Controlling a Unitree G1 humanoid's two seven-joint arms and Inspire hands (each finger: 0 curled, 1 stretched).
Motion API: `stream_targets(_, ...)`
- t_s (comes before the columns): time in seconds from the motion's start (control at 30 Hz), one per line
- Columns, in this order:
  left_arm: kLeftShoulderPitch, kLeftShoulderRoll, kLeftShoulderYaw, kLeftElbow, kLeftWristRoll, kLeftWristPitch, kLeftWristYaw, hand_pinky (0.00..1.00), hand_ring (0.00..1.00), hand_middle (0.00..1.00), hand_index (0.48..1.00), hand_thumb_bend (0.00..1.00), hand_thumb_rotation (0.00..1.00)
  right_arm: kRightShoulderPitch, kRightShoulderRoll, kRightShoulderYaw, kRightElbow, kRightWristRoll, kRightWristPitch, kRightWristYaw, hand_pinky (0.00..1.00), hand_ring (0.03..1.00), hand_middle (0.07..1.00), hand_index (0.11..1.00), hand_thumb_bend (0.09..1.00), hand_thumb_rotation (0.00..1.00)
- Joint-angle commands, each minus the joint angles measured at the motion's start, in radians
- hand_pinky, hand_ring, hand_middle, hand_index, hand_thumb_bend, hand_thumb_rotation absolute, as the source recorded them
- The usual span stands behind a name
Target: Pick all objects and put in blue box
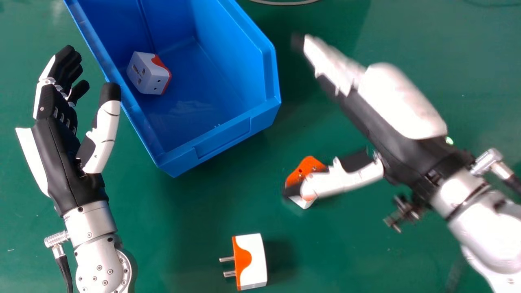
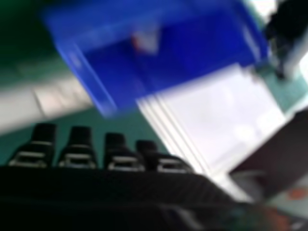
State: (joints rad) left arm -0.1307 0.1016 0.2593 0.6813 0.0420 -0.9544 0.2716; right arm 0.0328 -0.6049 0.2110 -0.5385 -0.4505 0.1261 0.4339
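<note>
In the head view my right hand [image 1: 390, 110] hangs open and blurred to the right of the blue box [image 1: 220, 140], its thumb over an orange and white adapter [image 1: 307, 167] that it partly hides. A second adapter [image 1: 253, 260] lies on the table nearer the front, its pins pointing left. Inside the box rests a third adapter [image 1: 146, 72]. My left hand [image 1: 61, 150] stands open at the box's left, holding nothing. The right hand view has my right hand's fingers [image 2: 77, 149] straight, with the blue box [image 2: 192, 53] beyond and a blurred adapter [image 2: 147, 39] in it.
The green table [image 1: 183, 244] lies beneath everything. A thin pale cable or ring [image 1: 285, 3] crosses the far edge of the head view. A white, flat-sided object [image 2: 226, 115] stands beside the box in the right hand view.
</note>
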Motion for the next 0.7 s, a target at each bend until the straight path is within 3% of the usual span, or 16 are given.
stream_targets(0.0,-0.006,-0.002,-0.006,-0.023,0.012,-0.006,0.001,0.81,0.84,0.83,0.793,0.68,0.48,-0.018,-0.027,0.005,-0.072,-0.051,0.083,0.085,0.87,0.924,0.950,0.929,0.842,0.42)
stream_targets(0.13,-0.006,0.000,-0.001,-0.020,0.023,-0.010,0.010,0.81,0.83,0.83,0.793,0.68,0.47,-0.050,-0.030,0.062,-0.107,-0.187,0.215,0.204,0.85,0.909,0.932,0.909,0.835,0.35)
stream_targets(0.27,-0.004,-0.002,0.001,-0.024,0.024,-0.010,0.010,0.80,0.83,0.82,0.790,0.68,0.48,-0.089,0.006,0.124,-0.118,-0.304,0.321,0.296,0.86,0.904,0.929,0.907,0.831,0.35)
stream_targets(0.53,-0.002,-0.003,-0.002,-0.037,0.015,-0.005,0.003,0.80,0.83,0.82,0.791,0.68,0.48,-0.139,0.077,0.208,-0.073,-0.403,0.339,0.340,0.85,0.900,0.930,0.908,0.836,0.35)
stream_targets(0.67,-0.001,-0.002,0.001,-0.039,0.020,-0.001,0.008,0.80,0.83,0.82,0.792,0.68,0.48,-0.165,0.117,0.249,-0.050,-0.454,0.350,0.363,0.87,0.900,0.930,0.907,0.838,0.35)
